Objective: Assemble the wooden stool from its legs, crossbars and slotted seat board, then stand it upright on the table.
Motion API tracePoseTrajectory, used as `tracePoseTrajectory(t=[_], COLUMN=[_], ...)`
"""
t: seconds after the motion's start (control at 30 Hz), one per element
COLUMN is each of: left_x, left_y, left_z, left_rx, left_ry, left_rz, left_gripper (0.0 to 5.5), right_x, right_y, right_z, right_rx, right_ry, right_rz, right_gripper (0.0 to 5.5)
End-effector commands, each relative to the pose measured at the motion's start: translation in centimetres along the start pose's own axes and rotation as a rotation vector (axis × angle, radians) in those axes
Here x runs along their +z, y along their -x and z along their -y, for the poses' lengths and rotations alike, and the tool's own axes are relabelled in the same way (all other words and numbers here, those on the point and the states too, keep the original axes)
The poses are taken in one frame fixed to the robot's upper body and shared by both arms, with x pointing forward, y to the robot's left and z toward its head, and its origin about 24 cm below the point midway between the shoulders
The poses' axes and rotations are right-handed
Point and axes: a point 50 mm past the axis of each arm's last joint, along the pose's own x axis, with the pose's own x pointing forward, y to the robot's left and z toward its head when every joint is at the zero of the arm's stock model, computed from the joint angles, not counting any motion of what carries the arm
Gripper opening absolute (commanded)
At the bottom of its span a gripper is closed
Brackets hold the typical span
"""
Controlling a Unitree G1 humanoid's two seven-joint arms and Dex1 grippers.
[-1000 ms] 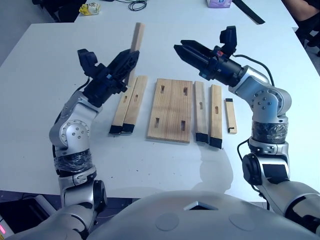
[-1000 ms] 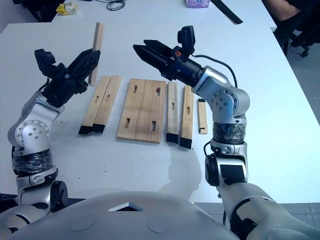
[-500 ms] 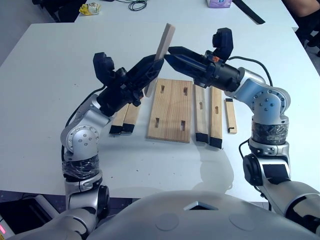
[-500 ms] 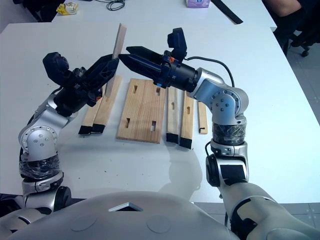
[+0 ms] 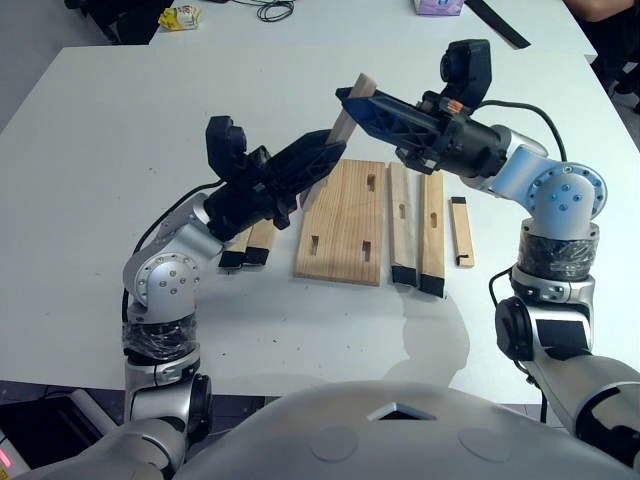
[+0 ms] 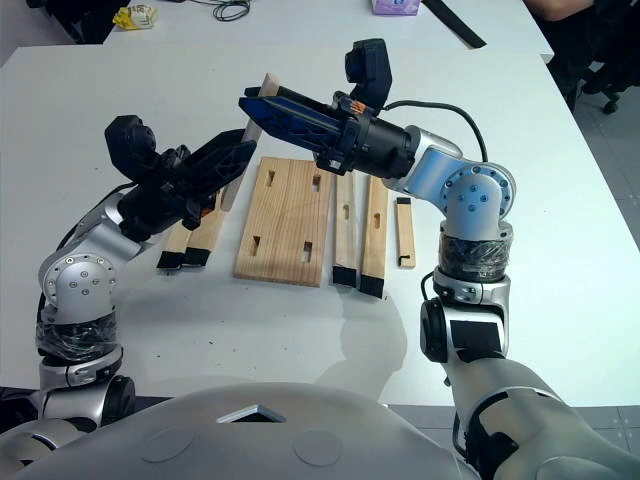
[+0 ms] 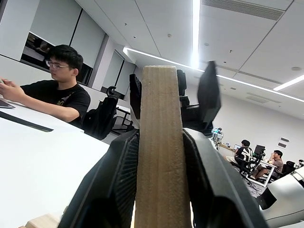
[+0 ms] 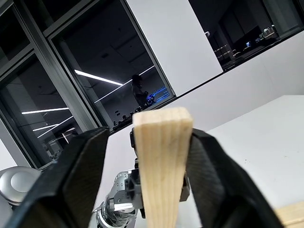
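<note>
Left gripper (image 5: 318, 160) is clamping a wooden crossbar (image 5: 345, 125) low on its length, holding it tilted in the air over the far-left corner of the slotted seat board (image 5: 340, 220). Right gripper (image 5: 348, 97) is straddling the crossbar's top end with its fingers apart; the right wrist view shows a gap on one side. Seat board is lying flat on the counter (image 5: 100, 150). Right-side legs (image 5: 401, 220) are lying just beside it, with a short crossbar (image 5: 460, 232) past them. Left-side legs (image 6: 205, 235) are lying partly under the left arm.
</note>
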Motion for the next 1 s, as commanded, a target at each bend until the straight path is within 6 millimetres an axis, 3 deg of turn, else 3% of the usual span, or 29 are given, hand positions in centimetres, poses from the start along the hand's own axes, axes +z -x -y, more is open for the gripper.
tracePoseTrajectory(t=[0.03,0.23,0.5,0.93,1.0], left_x=[-0.1,-0.4,0.0,0.1,-0.1], left_y=[-0.4,-0.4,0.5,0.1,0.2], left_z=[0.5,0.8,0.2,-0.6,-0.7], left_rx=[-0.027,-0.048,-0.046,0.013,0.023], left_ry=[0.005,0.014,-0.016,-0.019,0.007], left_rz=[-0.001,-0.028,-0.107,-0.118,-0.126], left_gripper=[1.32,1.32,1.32,1.32,1.82], right_x=[-0.4,-0.9,-1.1,-0.9,-0.8], right_y=[-0.4,-0.6,0.0,0.1,0.2], right_z=[-0.5,-0.7,-1.3,-0.9,-0.8], right_rx=[0.024,0.038,0.067,0.026,0.017], right_ry=[-0.010,-0.024,-0.038,-0.004,0.014], right_rz=[-0.033,-0.059,-0.102,-0.084,-0.080], right_gripper=[2.00,1.39,1.38,1.38,1.36])
